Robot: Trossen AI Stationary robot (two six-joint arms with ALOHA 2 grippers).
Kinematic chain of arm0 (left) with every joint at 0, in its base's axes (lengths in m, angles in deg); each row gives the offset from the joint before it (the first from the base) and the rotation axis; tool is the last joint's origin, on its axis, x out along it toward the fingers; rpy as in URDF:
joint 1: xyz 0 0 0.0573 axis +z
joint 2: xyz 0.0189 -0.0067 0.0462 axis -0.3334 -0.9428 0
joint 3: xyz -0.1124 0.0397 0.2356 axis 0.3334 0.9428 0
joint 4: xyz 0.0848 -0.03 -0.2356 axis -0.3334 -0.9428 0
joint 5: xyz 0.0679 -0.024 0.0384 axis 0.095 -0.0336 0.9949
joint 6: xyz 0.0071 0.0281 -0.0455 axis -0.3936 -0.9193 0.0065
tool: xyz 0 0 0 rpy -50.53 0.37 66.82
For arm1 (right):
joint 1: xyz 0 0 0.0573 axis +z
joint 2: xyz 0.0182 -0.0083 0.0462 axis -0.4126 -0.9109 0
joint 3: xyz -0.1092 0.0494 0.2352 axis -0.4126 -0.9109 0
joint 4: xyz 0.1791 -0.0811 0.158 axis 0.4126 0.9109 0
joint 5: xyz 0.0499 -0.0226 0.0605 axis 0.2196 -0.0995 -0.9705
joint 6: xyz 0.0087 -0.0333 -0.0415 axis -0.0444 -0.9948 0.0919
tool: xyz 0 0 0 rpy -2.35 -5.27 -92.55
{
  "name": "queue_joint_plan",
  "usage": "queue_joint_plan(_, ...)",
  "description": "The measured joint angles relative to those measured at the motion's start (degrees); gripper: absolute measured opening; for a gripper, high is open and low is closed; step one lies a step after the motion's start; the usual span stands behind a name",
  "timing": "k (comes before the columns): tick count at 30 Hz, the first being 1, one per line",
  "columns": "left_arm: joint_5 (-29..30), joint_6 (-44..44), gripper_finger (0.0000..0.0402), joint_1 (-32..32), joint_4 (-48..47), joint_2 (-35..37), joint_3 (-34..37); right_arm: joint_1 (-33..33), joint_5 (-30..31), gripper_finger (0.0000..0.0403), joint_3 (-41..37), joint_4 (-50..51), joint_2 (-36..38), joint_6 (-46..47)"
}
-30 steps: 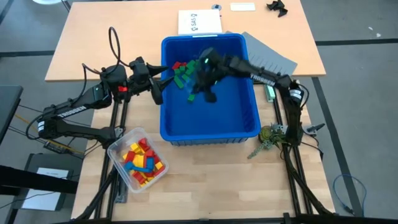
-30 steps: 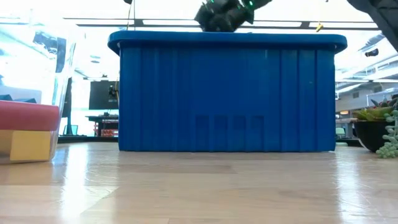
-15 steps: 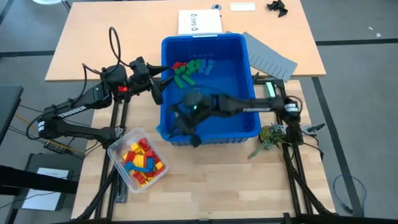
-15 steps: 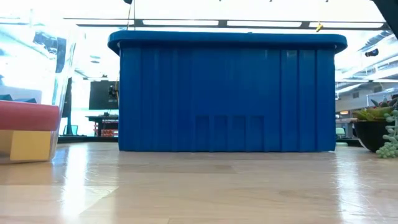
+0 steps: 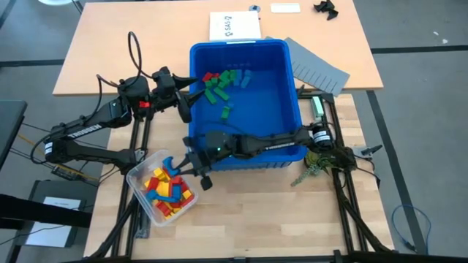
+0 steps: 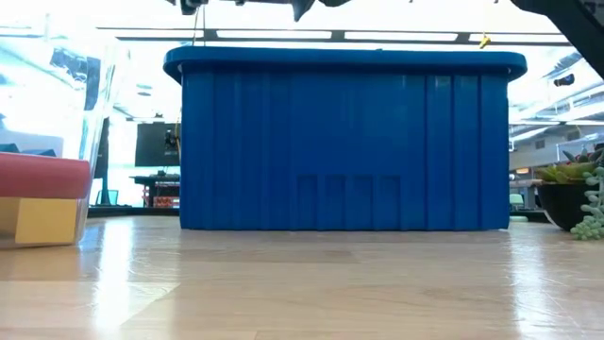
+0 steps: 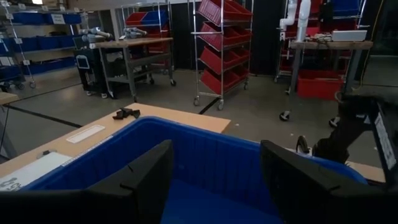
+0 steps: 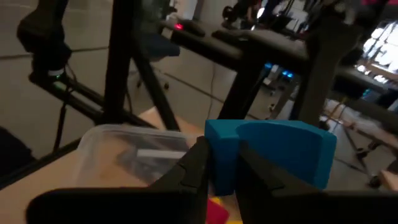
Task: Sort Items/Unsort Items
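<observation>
My right gripper (image 5: 183, 165) reaches across the blue bin's (image 5: 248, 157) near left corner and hangs over the far right rim of a clear tub (image 5: 143, 169). It is shut on a blue block (image 8: 273, 154). The tub holds several red, yellow and blue blocks (image 5: 165, 191). Green and red blocks (image 5: 219, 82) lie on the bin's floor at its far left, with a single green one (image 5: 227, 111) nearer the middle. My left gripper (image 5: 187, 93) waits open at the bin's left rim, with nothing between its fingers (image 7: 146, 177). My right gripper pinches one end of the blue block (image 8: 219, 144) between its two fingers (image 8: 191, 169). The rest of the block sticks out to one side. The fingers lie about level and point toward the table's near left. The block is lifted clear above the clear tub (image 8: 118, 146).
A grey slotted sheet (image 5: 319, 68) leans at the bin's far right corner. A white paper (image 5: 234, 25) lies behind the bin. A small plant (image 5: 317, 161) stands near the right arm's base. In the low view the bin (image 6: 344, 142) fills the middle and the tub (image 6: 47, 142) stands at the left.
My right gripper has swung from over the bin's far part toward the table's near left, past the bin's near left corner, to above the clear tub. It has kept about the same height and tipped from pointing down to about level, carrying the blue block.
</observation>
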Motion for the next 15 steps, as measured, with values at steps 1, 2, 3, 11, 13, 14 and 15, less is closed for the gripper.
queue_joint_plan(1,0.0,0.0,0.0248,0.0,0.0,0.0,0.0,0.3,0.0,0.0068,0.0,0.5,-0.2,0.0)
queue_joint_plan(2,0.0,0.0,0.0248,0.0,0.0,0.0,0.0,0.6,0.0,0.0078,0.0,0.7,-0.4,0.0)
queue_joint_plan(3,0.0,0.0,0.0248,0.0,0.0,0.0,0.0,0.9,-0.1,0.009,0.0,1.0,-0.4,-0.1)
queue_joint_plan(11,0.0,0.0,0.0248,0.0,0.0,0.0,0.0,0.5,3.4,0.0194,0.0,5.8,2.1,-0.9)
queue_joint_plan(13,0.0,0.0,0.0248,0.0,0.0,0.0,0.0,-0.2,4.3,0.021,0.0,7.3,4.1,-1.4)
queue_joint_plan(14,0.0,0.0,0.0248,0.0,0.0,0.0,0.0,-0.5,4.6,0.0216,0.0,8.6,5.0,-1.5)
queue_joint_plan(15,0.0,0.0,0.0248,0.0,0.0,0.0,0.0,-0.8,4.8,0.022,0.0,10.4,5.9,-2.0)
